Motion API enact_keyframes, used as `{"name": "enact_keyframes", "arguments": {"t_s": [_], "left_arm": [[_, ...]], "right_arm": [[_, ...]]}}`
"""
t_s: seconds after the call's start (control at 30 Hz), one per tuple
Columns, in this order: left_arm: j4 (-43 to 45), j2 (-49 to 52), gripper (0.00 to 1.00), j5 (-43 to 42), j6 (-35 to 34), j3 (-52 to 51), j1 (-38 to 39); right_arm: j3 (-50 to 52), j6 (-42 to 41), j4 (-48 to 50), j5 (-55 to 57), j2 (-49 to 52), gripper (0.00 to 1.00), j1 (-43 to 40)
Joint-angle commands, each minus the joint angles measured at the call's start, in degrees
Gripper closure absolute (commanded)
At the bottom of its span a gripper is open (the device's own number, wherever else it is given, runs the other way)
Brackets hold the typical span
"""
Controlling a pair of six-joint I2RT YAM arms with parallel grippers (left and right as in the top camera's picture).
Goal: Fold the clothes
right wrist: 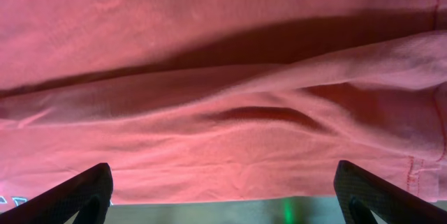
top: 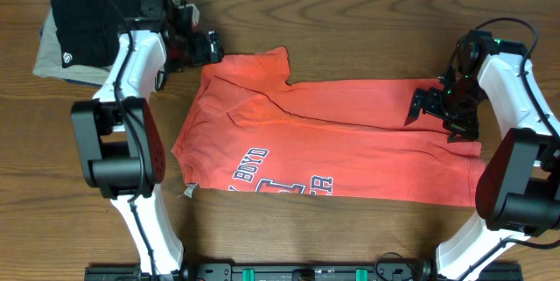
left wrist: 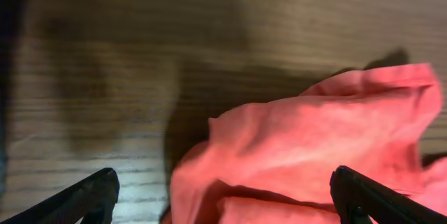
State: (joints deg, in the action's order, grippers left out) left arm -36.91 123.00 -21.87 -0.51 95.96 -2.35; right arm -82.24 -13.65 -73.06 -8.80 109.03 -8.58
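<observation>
Red-orange T-shirt (top: 350,136), chest lettering (top: 251,166) in white with blue outline, legible portion "BOYD", larger block characters (top: 293,186) beneath cut off at fold, not legible, black garment (top: 83,23), small white logo (top: 68,55), unreadable.

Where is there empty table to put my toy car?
Bare brown wooden table runs behind the red-orange cotton T-shirt, between the white left arm and white right arm, and also in front of it. The far left corner is crowded: folded black garment on folded khaki garment.
</observation>
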Motion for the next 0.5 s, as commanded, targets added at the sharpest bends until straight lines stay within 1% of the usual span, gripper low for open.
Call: {"name": "enact_keyframes", "arguments": {"t_s": [0.0, 0.03, 0.33, 0.37, 0.43, 0.47], "left_arm": [[0.1, 2.6, 0.05, 0.4, 2.0, 1.7, 0.3], [0.3, 3.2, 0.08, 0.2, 2.1, 1.7, 0.3], [3.0, 6.8, 0.08, -2.6, 2.5, 1.7, 1.6], [3.4, 6.8, 0.10, -2.6, 2.5, 1.7, 1.8], [3.8, 6.8, 0.26, -2.6, 2.8, 1.7, 2.2], [4.0, 6.8, 0.32, -2.6, 3.4, 1.7, 2.4]], "right_arm": [[-0.6, -1.9, 0.3, -0.1, -0.1, 0.01, 0.4], [-0.6, -2.0, 0.6, 0.0, 0.0, 0.01, 0.4], [-0.6, -2.0, 0.5, 0.0, 0.0, 0.01, 0.4], [-0.6, -2.0, 0.6, 0.0, -0.1, 0.01, 0.4], [-0.6, -2.0, 0.9, 0.0, -0.1, 0.01, 0.4], [-0.6, -2.0, 1.5, 0.0, -0.1, 0.01, 0.4]]}}
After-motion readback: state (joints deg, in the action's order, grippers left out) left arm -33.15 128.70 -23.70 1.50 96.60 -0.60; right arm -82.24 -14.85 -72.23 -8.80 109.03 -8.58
